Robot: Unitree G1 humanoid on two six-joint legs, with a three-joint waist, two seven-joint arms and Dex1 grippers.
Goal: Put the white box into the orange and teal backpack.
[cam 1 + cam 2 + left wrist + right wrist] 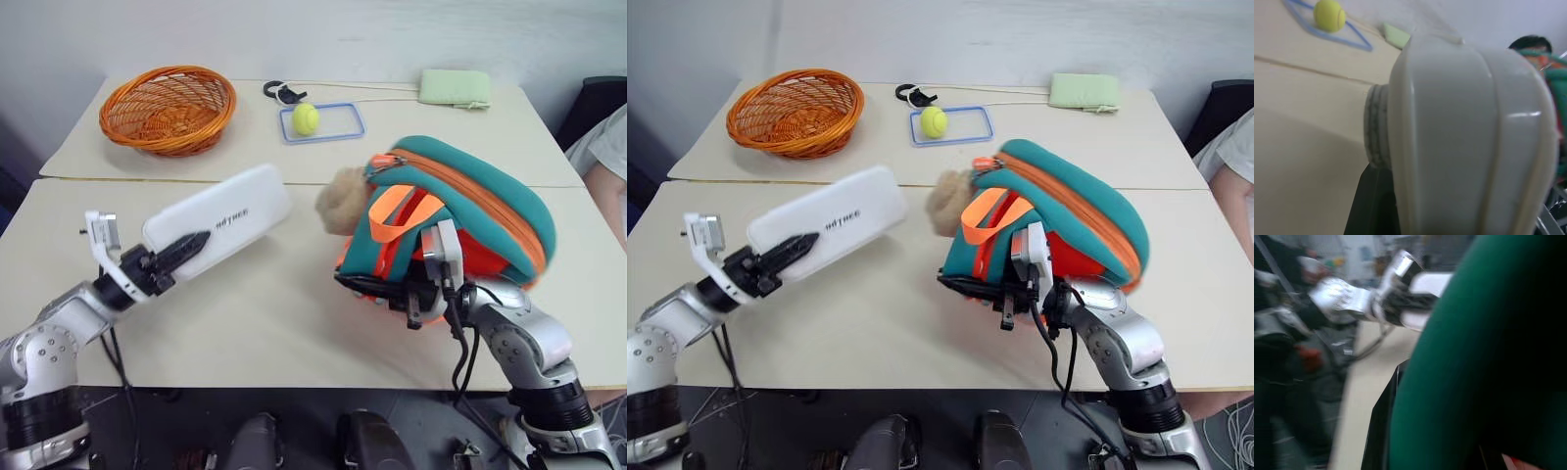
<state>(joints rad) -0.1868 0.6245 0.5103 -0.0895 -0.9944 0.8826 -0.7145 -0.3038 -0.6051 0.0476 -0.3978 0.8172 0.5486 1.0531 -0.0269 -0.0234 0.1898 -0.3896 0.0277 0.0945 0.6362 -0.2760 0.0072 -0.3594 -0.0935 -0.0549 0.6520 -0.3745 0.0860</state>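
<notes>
My left gripper point(191, 247) is shut on one end of the white box point(225, 217) and holds it slanted above the left of the near table. The left wrist view shows the white box point(1469, 137) close up. The orange and teal backpack point(470, 211) stands tilted at the right, its tan plush bear head point(341, 201) facing the box. My right gripper point(377, 286) is shut on the backpack's lower front edge, under the orange straps. In the right wrist view the teal backpack point(1488, 362) is close up, with the box point(1427, 286) beyond it.
An orange wicker basket point(168, 108) sits at the far left. A tennis ball point(306, 118) lies in a blue frame point(348, 132), with a black clip point(282, 93) behind it. A pale green pad point(456, 87) lies far right. A person's sleeve point(607, 147) shows at the right edge.
</notes>
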